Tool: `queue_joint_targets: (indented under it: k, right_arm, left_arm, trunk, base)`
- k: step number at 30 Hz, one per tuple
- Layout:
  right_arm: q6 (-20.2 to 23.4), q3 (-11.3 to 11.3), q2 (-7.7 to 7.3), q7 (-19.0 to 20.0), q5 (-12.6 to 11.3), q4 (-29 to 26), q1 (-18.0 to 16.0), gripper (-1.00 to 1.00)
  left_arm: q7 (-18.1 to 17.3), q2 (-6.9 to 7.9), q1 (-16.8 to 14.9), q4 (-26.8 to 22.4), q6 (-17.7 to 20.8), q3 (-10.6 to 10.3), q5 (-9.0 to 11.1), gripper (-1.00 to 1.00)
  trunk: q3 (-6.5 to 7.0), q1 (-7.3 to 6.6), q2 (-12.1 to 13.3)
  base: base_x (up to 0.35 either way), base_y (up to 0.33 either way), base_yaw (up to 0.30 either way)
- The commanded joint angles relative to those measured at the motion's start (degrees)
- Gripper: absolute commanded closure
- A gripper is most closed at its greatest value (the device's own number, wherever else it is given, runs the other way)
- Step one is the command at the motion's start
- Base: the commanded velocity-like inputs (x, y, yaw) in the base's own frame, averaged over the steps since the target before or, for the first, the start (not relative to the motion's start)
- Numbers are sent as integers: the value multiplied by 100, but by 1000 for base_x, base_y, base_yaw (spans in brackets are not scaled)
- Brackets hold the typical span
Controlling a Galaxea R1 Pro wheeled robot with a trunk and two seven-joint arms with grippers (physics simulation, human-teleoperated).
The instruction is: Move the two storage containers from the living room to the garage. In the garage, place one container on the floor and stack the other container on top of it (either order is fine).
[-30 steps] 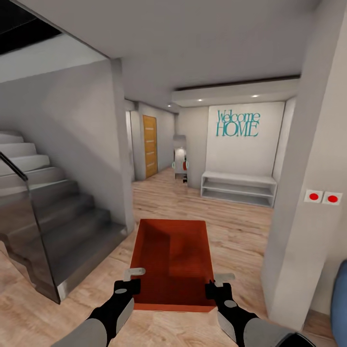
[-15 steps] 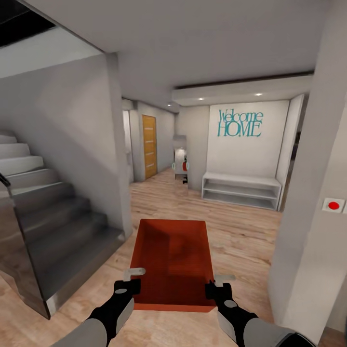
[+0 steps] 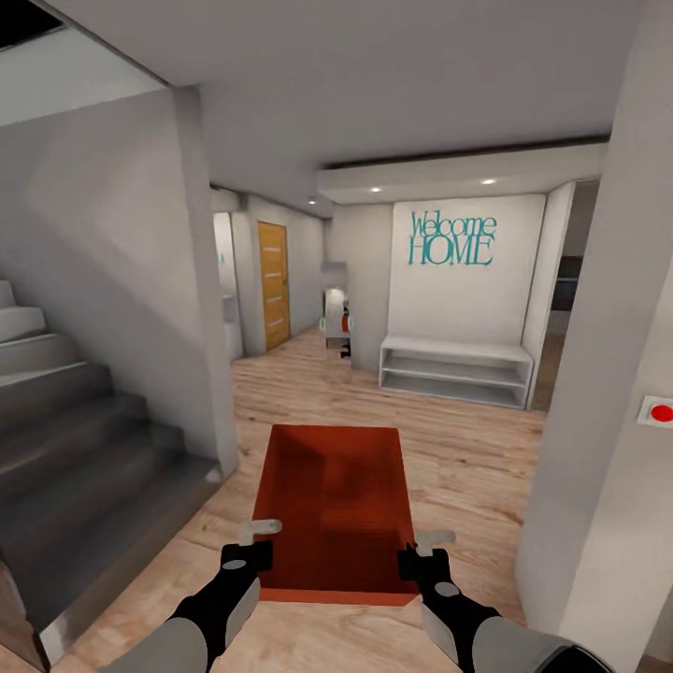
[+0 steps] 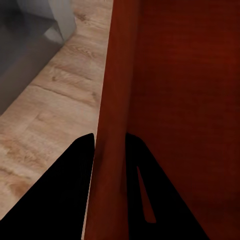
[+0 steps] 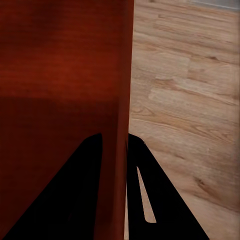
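Note:
I hold one orange-red open-top storage container [image 3: 332,505] level in front of me, above light wood-plank flooring. My left gripper [image 3: 254,542] is shut on its left wall near the close corner, and my right gripper [image 3: 422,550] is shut on its right wall. In the left wrist view the dark fingers [image 4: 75,165] straddle the red wall [image 4: 115,75]. The right wrist view has the fingers [image 5: 145,170] pinching the container's other wall [image 5: 65,60]. The second container, the garage and its concrete floor are out of view.
Grey stairs [image 3: 75,439] rise at the left beside a white wall corner [image 3: 201,327]. A white pillar [image 3: 598,421] with a red switch [image 3: 659,411] stands close at the right. Ahead are a white bench shelf [image 3: 455,369], a "Welcome HOME" sign [image 3: 451,238] and a wooden door [image 3: 273,283].
The whole view has shifted: the stairs slide off to the left and the pillar's switches off to the right, so the camera has moved. The container stays held the same way in both grippers.

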Motion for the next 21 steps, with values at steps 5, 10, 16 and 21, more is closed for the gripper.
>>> queue_joint_targets:
  k: [5, 10, 16, 21]
  right_arm:
    - [-11, -48, -1, 7, -60, 9, -1, 100]
    - [-11, -47, -1, 6, -60, 9, -1, 100]
    - [-11, -48, -1, 6, -60, 9, -1, 100]
    - [-11, -48, -1, 6, -60, 9, -1, 100]
  left_arm:
    - [48, 42, -6, -188, 25, 145, -107, 100]
    - [48, 42, -6, -188, 25, 144, -107, 100]
    - [48, 42, -6, -188, 25, 140, -107, 100]
    - [48, 42, -6, -187, 25, 140, -107, 100]
  trunk:
    - [-10, 4, -7]
    - [-10, 4, -7]
    - [-10, 4, -7]
    - [-10, 4, -7]
  base:
    - [322, 0, -3]
    - [322, 0, 0]
    - [322, 0, 0]
    - [322, 0, 0]
